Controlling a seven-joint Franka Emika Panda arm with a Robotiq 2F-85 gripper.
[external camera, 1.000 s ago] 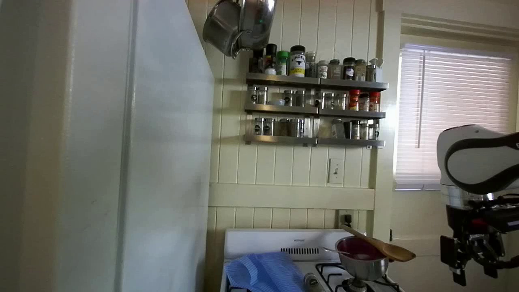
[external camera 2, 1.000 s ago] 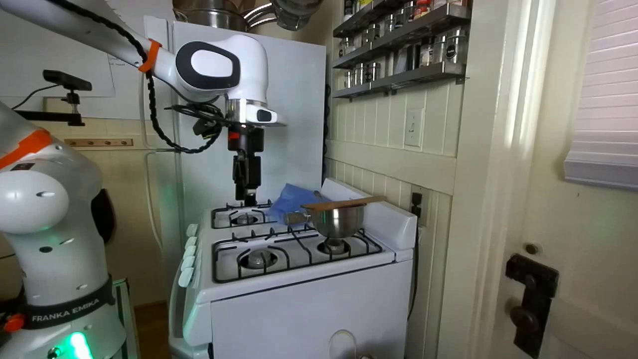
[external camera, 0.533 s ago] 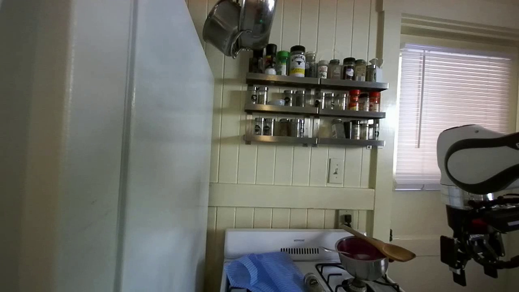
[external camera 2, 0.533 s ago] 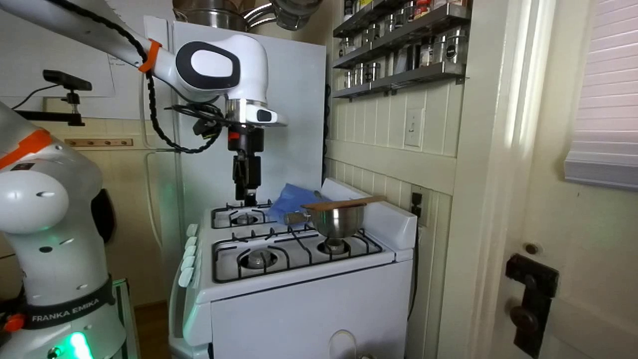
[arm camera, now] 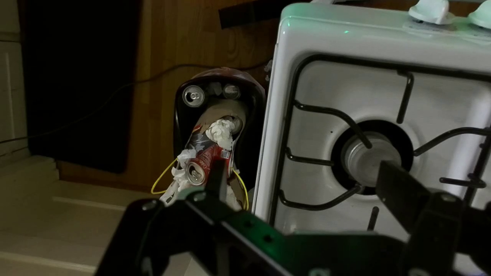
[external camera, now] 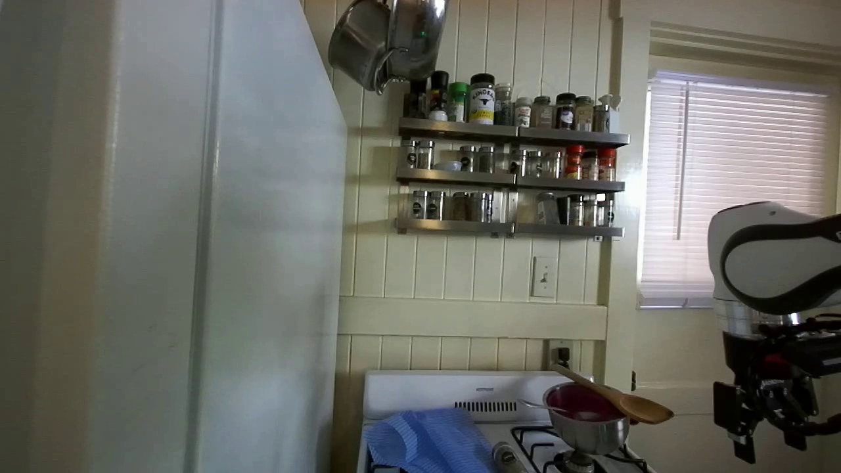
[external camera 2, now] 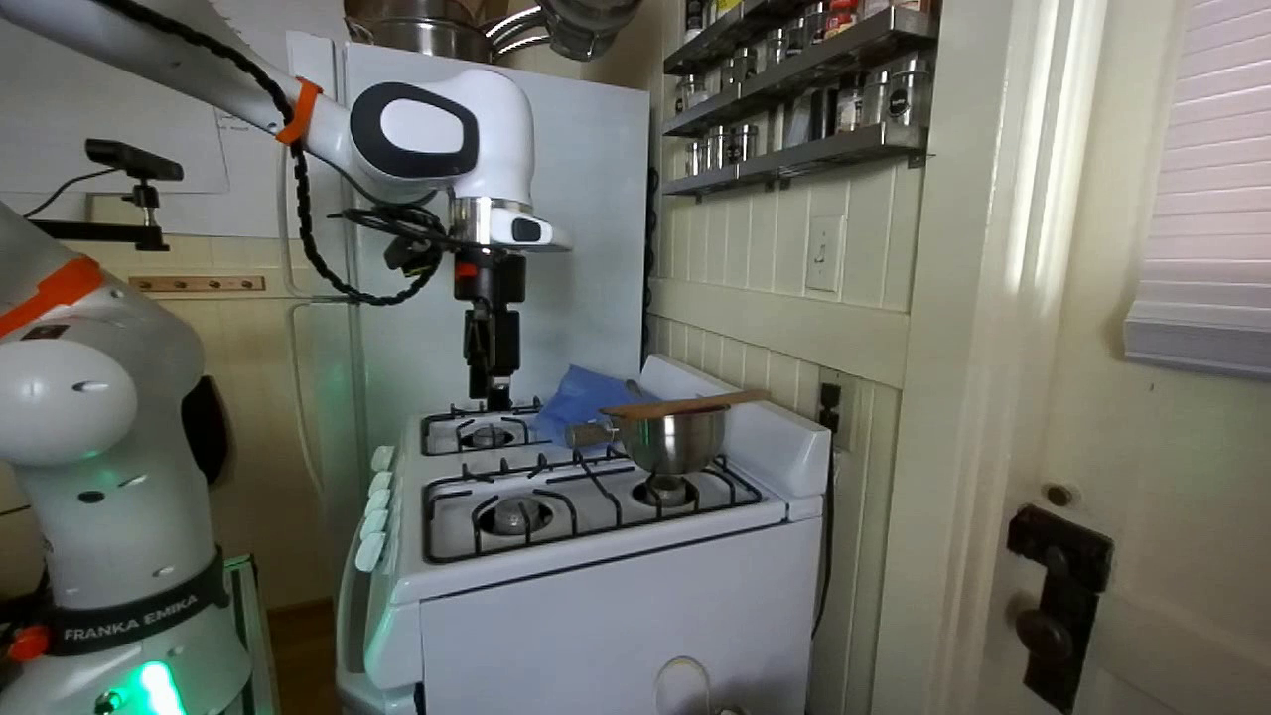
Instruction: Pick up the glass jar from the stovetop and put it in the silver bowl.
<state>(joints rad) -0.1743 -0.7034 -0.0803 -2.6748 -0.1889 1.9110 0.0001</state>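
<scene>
The glass jar (external camera: pixel 506 456) lies on its side on the white stovetop (external camera 2: pixel 454 526), beside the silver bowl; it also shows in an exterior view (external camera 2: pixel 591 434). The silver bowl (external camera: pixel 591 437) stands over a back burner, also in an exterior view (external camera 2: pixel 675 444), with dark red inside and a wooden spoon (external camera: pixel 634 402) across its rim. My gripper (external camera 2: pixel 489 395) is open and empty, pointing down above the front of the stovetop, away from the jar. In the wrist view my gripper (arm camera: pixel 301 168) has its fingers wide apart, over the stovetop (arm camera: pixel 326 86) edge. The jar and bowl are out of the wrist view.
A blue cloth (external camera: pixel 437 437) lies on the stovetop next to the jar. Black grates (external camera 2: pixel 596 477) stand over the burners. The raised back panel (external camera: pixel 420 391) is behind the bowl. A full trash bin (arm camera: pixel 249 145) stands on the floor beside the stove. A tall white fridge (external camera 2: pixel 586 218) stands beyond.
</scene>
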